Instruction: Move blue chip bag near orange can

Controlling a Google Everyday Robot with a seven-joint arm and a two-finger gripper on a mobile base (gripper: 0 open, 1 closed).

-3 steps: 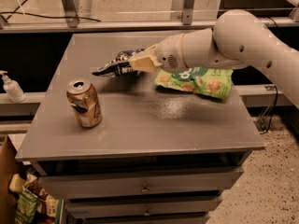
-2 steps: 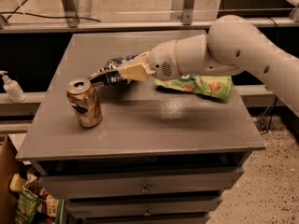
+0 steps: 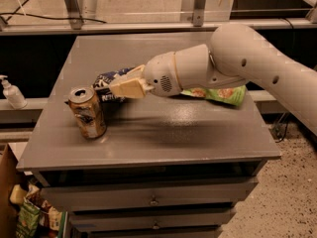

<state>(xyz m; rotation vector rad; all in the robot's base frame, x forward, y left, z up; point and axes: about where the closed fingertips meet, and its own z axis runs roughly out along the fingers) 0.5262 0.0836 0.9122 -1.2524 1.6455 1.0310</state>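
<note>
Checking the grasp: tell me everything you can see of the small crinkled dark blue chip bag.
The small crinkled navy-blue chip bag, foil-like with white lettering, is held roughly level just behind the dented orange metal can. The cream two-finger gripper is shut on its end nearer the arm, hiding some of it. Whether it touches the can or the grey tabletop cannot be told.

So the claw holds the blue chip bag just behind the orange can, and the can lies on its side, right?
No: the camera view shows the orange can standing upright, not on its side. The claw does hold the blue chip bag just behind it.
</note>
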